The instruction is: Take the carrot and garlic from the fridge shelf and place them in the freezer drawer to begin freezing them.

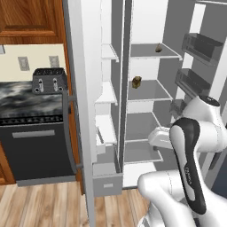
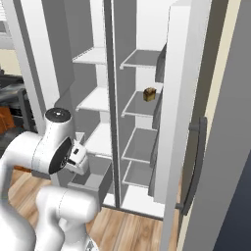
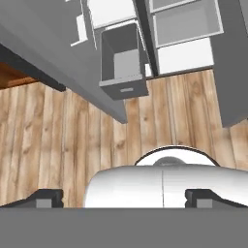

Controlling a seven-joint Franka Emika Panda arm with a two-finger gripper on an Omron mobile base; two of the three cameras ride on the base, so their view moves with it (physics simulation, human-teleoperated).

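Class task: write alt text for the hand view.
Looking down at an open, empty pale grey freezer drawer pulled out over a wood plank floor, with white fridge shelves beside it. The gripper is open at the bottom edge.

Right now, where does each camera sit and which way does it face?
Left base view: behind the arm's left, facing the open fridge; white arm lower right; boxy brown item on a shelf.
Right base view: behind its right, same fridge; arm lower left; same item.
Hand view: looks down on wooden floor and open freezer drawer, also in the left base view; finger tips at bottom.
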